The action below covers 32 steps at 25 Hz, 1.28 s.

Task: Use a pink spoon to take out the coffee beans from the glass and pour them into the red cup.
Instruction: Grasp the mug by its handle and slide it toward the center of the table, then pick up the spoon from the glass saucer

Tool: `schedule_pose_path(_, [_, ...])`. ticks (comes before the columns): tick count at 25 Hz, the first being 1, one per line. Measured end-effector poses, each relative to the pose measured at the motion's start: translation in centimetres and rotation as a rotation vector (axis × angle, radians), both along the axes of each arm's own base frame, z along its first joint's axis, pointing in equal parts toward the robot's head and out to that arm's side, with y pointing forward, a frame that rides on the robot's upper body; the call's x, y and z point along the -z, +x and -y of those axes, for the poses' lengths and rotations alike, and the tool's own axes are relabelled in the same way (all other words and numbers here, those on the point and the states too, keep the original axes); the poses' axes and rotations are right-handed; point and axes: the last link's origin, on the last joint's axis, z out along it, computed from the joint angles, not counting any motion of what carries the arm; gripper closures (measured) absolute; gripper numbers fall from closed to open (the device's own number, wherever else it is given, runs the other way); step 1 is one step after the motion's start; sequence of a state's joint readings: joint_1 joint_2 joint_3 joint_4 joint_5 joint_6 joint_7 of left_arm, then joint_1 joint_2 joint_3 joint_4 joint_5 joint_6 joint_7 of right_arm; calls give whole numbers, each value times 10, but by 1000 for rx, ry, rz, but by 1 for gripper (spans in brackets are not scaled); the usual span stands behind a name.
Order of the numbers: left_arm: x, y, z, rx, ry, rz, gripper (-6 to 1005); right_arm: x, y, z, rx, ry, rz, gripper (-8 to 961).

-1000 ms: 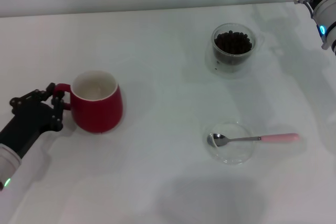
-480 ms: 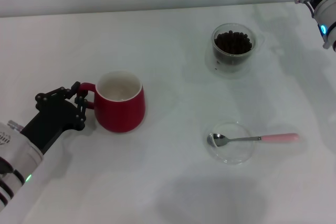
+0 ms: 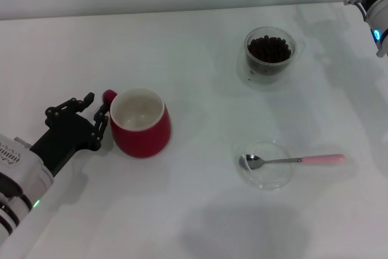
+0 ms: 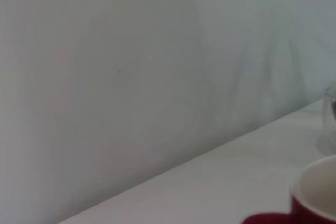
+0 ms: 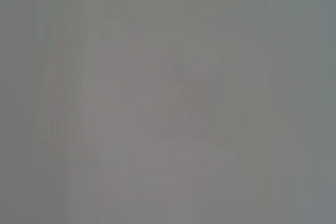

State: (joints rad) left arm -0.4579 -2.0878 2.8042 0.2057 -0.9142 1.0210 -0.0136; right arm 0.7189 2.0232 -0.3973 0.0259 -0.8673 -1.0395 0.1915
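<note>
Fingers (image 3: 97,127) of the left gripper (image 3: 96,116) just starting to open beside the handle of the red cup (image 3: 140,123) on the white table (image 3: 194,65); pink spoon (image 3: 291,161) bowl resting in a clear dish (image 3: 267,165); glass (image 3: 269,50) of coffee beans (image 3: 268,48) behind; right gripper's state indeterminable at the far right.

Bare table (image 3: 200,59) lies between red cup (image 3: 140,122) and glass (image 3: 268,51) — nothing intervening.

Glossy red cup (image 3: 141,127) with a white inside; dark brown coffee beans (image 3: 268,48) in clear glass (image 3: 269,59); silver-bowled pink spoon (image 3: 293,161) with pale pink handle; black left gripper (image 3: 92,122); white counter (image 3: 194,47).
</note>
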Motion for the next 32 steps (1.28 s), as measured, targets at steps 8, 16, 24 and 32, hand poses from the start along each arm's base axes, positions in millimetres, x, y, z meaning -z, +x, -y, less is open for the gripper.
schedule_pose_path(8, [1, -2, 4, -12, -1, 5, 628, -1, 0, 0, -3, 2, 3, 85])
schedule_pose_path(16, [-3, -12, 21, -40, 29, 43, 453, -1, 0, 0, -5, 2, 4, 85])
schedule_pose_path(24, [-35, -30, 49, -81, 218, 161, 264, 1, 5, 13, -13, 27, -39, 85])
schedule_pose_path(32, [-73, -63, 50, -249, 352, 317, 256, 2, 39, 60, 13, 35, -352, 85])
